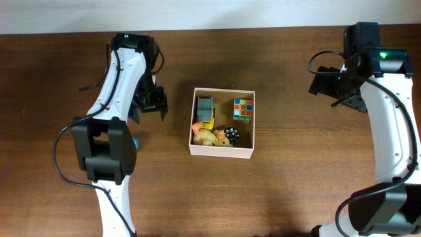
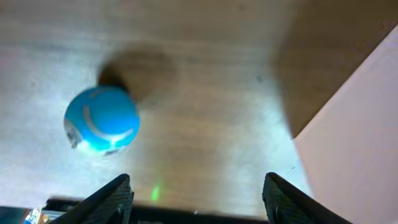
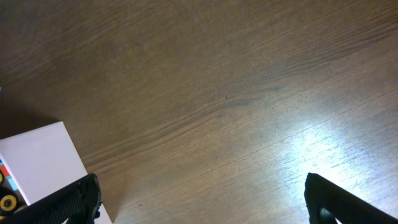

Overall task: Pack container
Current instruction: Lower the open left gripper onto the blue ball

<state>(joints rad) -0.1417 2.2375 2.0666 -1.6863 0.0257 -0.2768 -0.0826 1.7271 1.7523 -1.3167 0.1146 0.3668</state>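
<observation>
Sitting mid-table (image 1: pixel 296 184), the container (image 1: pixel 220 152) holds a colour cube (image 1: pixel 243 110), a toy truck (image 1: pixel 206 113) and a black dotted ball (image 1: pixel 231 136). A blue ball (image 2: pixel 101 120) lies outside it on the wood, ahead of the left pincer (image 2: pixel 199 199), jaws apart and empty. The right pincer (image 3: pixel 202 202), off beside the container's corner, gapes wide.

Grained wood table (image 3: pixel 249 93), faintly shiny; the container (image 1: pixel 221 153) has matt white walls; the ball (image 2: pixel 101 120) near it is smooth plastic.
</observation>
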